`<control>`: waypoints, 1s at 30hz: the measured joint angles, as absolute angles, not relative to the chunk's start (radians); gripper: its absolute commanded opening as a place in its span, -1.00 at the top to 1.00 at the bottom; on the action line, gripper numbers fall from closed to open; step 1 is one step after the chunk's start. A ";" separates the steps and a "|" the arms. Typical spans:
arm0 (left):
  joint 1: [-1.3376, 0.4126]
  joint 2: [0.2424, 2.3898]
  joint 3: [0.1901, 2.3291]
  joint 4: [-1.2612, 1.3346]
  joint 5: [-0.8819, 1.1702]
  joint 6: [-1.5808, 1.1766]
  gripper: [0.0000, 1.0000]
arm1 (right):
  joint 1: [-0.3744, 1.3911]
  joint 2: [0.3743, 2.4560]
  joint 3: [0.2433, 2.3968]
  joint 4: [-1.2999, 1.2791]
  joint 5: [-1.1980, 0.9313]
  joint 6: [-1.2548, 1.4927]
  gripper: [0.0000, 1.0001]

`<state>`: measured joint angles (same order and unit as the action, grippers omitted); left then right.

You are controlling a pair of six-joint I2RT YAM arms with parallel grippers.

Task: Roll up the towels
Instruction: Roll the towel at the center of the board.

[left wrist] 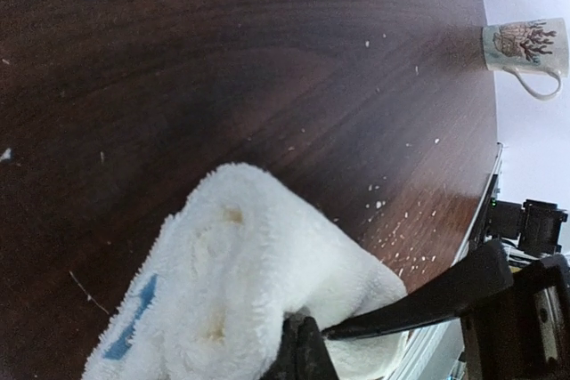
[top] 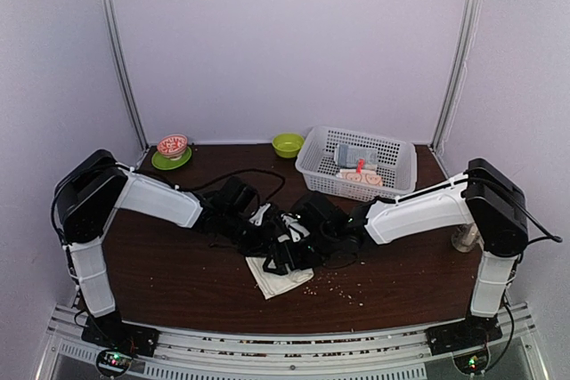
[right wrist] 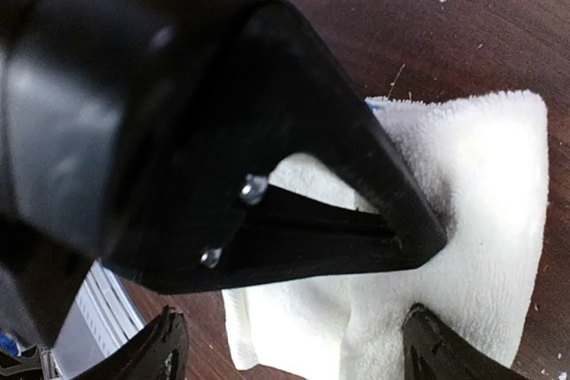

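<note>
right at the near edge of the bench [top: 178, 264], dead centre, lies the white towel [top: 276, 278], and both arms reach in over it. it sits flat on the dark wood as a folded pad, near corner pointing at the rail. the left claw [right wrist: 411, 234] is pinched together on it. from its own wrist camera the fluffy cloth bunches up off the wood in a soft hump at the fingertips, with the small blue mark [left wrist: 134, 322] showing on the lower fold. the right claw [right wrist: 294, 358] hangs just above the same towel with its fingers [right wrist: 165, 344] spread wide, one on each side of the pad, gripping nothing (the left one's black body fills most of its view). a scatter of pale crumbs [top: 343, 287] dots the wood just right of the towel.

further out on the right, a mug [left wrist: 525, 46] with a brown printed pattern stands at the bench edge, handle turned to the near side. towards the back right sits the white basket [top: 307, 159], and inside it the cartoon towel [top: 361, 178] lies beside the grey-blue rolled towel [top: 354, 156], touching it. just left of the basket is a green bowl [top: 287, 144]. at the back left a pink bowl [top: 172, 143] rests on a green plate [top: 160, 163].
</note>
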<state>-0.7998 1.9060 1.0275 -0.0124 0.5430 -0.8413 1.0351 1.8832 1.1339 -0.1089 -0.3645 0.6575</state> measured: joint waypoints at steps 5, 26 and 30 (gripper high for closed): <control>-0.792 1.925 1.028 0.001 0.539 -0.847 1.00 | 1.035 1.841 1.134 -0.173 -0.365 0.633 -0.68; -0.791 1.921 1.007 0.022 0.527 -0.839 1.00 | 0.877 1.823 1.022 -0.177 -0.393 0.683 -0.03; -0.791 1.913 0.999 0.025 0.517 -0.834 1.00 | 0.883 1.837 1.022 -0.145 -0.434 0.695 0.39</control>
